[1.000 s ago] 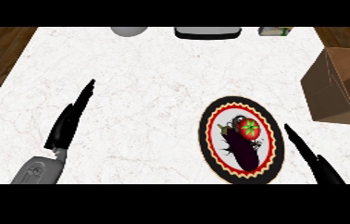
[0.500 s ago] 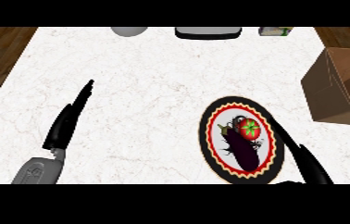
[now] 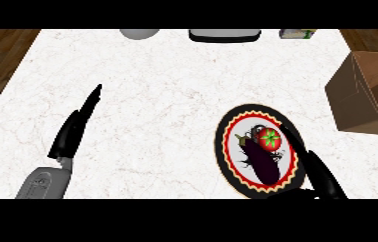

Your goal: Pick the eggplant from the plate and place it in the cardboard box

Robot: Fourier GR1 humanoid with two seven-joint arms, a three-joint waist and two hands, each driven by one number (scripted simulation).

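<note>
We see the eggplant (image 3: pixel 261 158) lying on the plate (image 3: pixel 230 136) at lower right, a tomato (image 3: pixel 269 139) touching it. Our right hand (image 3: pixel 319 176), fingers straight, reaches over the plate's right rim. Our left hand (image 3: pixel 74 127) rests released at left. The box (image 3: pixel 359 93) sits at the right edge.

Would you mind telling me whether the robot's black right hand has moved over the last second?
Yes. The black right hand has shifted leftward, now overlapping the right rim of the round red-and-black patterned plate, nearer the dark purple eggplant.

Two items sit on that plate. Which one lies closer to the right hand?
The red tomato: it sits on the plate's right side, beside the right hand's straight fingers. The dark eggplant lies just left of it.
</note>
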